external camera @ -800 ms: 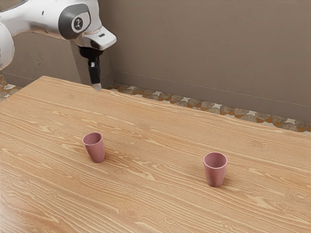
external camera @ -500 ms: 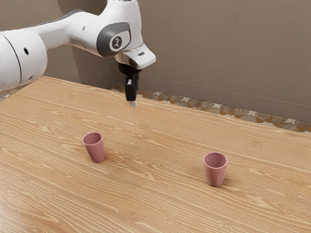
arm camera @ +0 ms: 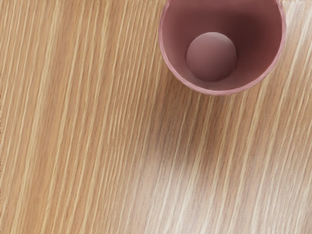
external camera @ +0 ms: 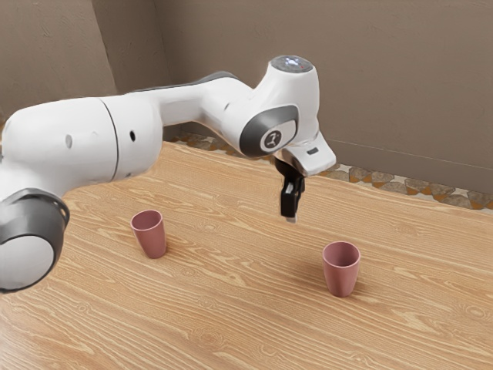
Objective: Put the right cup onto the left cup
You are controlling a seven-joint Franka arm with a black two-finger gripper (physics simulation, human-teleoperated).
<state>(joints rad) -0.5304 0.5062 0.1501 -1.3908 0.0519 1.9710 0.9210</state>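
In the exterior view, our black gripper [external camera: 290, 219] hangs above and beside the tapered pink plastic-looking cup [external camera: 341, 270] at the exterior view's right, likely to line up a grasp; we cannot tell whether it's open or closed. Well apart from that cup, its pink twin [external camera: 152, 236] stands upright on the wooden worktop [external camera: 231, 316], ready to receive it.

In the wrist view, the nearer cup's open mouth offers us its rim.

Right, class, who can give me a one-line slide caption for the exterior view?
A white robot arm reaches its empty gripper above a wooden table, one pink cup and its twin standing apart.
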